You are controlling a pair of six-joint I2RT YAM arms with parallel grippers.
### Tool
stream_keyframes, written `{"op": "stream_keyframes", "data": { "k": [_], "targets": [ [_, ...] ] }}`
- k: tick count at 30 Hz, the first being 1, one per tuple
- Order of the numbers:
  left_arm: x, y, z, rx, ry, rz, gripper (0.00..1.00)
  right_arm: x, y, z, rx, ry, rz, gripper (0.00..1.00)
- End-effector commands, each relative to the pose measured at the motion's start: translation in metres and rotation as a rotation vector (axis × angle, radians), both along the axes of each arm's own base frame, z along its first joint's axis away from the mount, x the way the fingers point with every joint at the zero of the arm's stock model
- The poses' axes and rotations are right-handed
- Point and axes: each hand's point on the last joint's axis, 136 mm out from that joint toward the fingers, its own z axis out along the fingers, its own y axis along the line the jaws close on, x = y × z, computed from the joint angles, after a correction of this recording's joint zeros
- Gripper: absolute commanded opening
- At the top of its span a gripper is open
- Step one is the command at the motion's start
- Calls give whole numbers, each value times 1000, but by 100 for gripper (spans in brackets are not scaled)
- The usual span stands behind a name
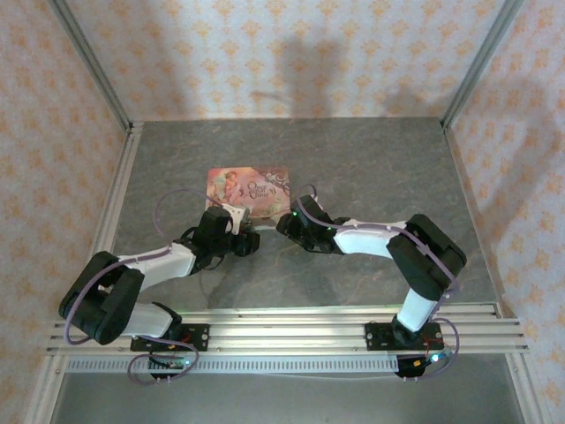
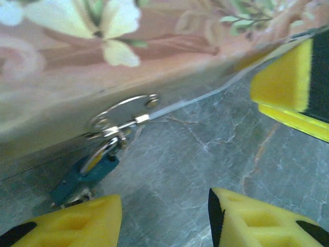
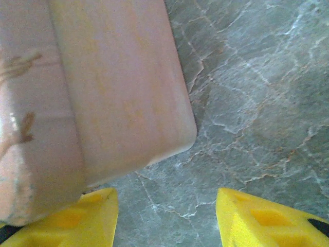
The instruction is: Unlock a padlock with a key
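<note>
Heads up, left gripper [image 2: 164, 200] and right gripper [image 3: 165, 198] both have fingers apart on nothing, and the padlock [image 2: 85, 177] dangles off the hasp [image 2: 123, 116] of the pink box [image 2: 77, 77] just outside the left one's gap, by one fingertip, so closing now likely just knocks it swinging.

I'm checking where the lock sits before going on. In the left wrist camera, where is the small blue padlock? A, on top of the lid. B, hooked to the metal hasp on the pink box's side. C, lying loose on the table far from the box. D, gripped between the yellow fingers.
B: the padlock is hooked by its shackle to the metal hasp on the side of the pink box, while the left gripper has nothing between its fingers.
</note>
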Motion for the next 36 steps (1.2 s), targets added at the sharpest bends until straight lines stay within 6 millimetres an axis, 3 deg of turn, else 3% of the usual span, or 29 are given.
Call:
{"op": "stream_keyframes", "data": {
  "k": [1, 6, 18, 28, 36],
  "targets": [
    [10, -7, 28, -27, -108, -25, 49, 3, -6, 8, -29, -28, -2, 53],
    [4, 8, 26, 24, -111, 16, 49, -7, 1, 9, -26, -28, 13, 52],
    [6, 14, 6, -7, -74, 43, 49, -40, 60, -9, -16, 3, 111, 52],
    [14, 0, 8, -66, -110, -35, 46, -32, 59, -6, -47, -21, 91, 50],
    [18, 19, 14, -59, -96, 25, 45, -26, 52, -10, -51, -18, 65, 49]
  ]
}}
